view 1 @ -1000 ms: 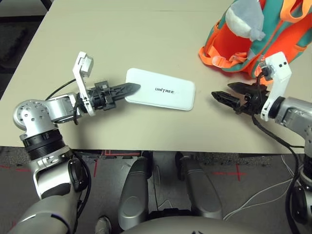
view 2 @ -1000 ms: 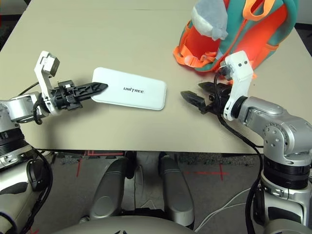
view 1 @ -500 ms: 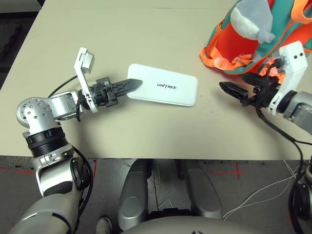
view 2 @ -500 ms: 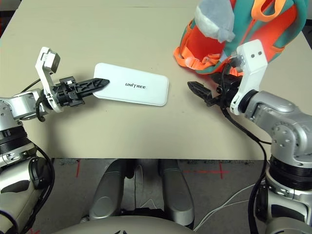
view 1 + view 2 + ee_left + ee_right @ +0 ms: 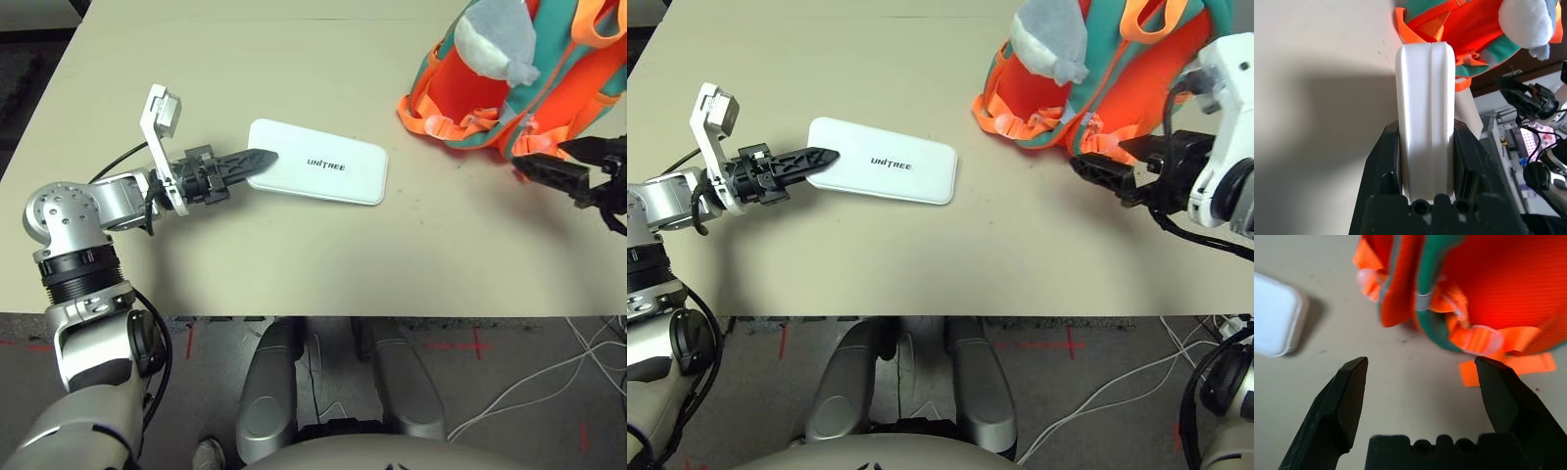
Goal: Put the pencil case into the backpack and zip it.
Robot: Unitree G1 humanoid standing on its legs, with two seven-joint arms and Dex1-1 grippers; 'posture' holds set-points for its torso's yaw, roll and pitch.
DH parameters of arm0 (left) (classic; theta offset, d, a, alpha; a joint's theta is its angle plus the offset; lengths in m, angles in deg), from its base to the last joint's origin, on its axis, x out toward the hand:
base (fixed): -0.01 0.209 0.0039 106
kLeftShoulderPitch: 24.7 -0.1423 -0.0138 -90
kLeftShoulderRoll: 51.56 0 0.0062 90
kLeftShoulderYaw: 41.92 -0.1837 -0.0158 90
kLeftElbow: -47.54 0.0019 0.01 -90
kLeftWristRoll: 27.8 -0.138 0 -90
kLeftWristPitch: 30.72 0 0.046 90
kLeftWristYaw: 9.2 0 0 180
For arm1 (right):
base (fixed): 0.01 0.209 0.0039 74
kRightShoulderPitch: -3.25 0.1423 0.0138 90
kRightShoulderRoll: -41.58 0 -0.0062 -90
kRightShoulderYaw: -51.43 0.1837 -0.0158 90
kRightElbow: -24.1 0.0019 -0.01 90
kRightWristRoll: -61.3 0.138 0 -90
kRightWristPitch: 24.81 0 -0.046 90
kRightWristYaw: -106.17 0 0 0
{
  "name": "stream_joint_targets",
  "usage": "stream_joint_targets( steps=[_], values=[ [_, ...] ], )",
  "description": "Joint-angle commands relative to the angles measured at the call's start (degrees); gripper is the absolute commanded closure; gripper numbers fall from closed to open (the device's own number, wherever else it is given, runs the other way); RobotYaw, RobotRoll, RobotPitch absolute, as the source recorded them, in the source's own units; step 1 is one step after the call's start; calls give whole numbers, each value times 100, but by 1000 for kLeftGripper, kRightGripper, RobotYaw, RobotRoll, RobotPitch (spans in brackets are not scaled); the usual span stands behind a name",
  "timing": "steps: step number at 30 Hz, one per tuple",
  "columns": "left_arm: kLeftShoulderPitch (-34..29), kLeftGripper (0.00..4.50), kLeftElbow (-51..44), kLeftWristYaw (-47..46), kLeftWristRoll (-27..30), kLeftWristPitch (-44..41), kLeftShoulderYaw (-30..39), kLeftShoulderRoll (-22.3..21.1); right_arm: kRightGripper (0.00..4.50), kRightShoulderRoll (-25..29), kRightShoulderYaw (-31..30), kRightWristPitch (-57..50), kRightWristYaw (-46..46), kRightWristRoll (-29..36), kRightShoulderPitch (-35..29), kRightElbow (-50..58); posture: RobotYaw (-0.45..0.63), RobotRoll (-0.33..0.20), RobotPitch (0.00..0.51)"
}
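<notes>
A: As the head cameras look down on the beige worktop (image 5: 294, 255), where does the flat white rectangular pencil case (image 5: 319, 175) with its dark "UNITREE" lettering appear?

B: Left of centre, held flat above the worktop, its long side running left to right. The left gripper (image 5: 257, 160) has its black fingers clamped on the case's left end. The teal and orange child's backpack (image 5: 1107, 69) stands at the far right, with a grey plush charm with a white tip (image 5: 1050, 37) hanging on its front. The case and the backpack are well apart.

A: And the right gripper (image 5: 1107, 168)?

B: It hovers at the right, just beside the backpack's near lower edge, fingers spread and holding nothing.

A: What does the left wrist camera give?

B: The case's narrow end sits squeezed between the two black fingers (image 5: 1383, 161), with the backpack and the plush charm beyond its far end.

A: The right wrist camera?

B: Two black fingers (image 5: 1342, 406) wide apart over bare worktop; the backpack's orange straps and a buckle (image 5: 1481, 340) lie just past them, and a corner of the white case shows off to the side.
</notes>
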Motion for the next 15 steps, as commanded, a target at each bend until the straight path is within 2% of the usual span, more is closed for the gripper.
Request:
stream_joint_targets(
  steps=[1,7,15],
  values=[
    [76,3218,197,-22,-271,285,-84,-105,0,-409,-84,128,-384,-335,-23,137,-140,0,308],
    [103,3218,302,19,-422,464,-192,-144,0,-755,-643,1009,-682,-798,-382,322,-130,0,312],
    [67,3218,279,-38,-450,504,-163,-185,0,-929,-828,1879,-1328,-1612,-202,53,-122,0,322]
  ],
)
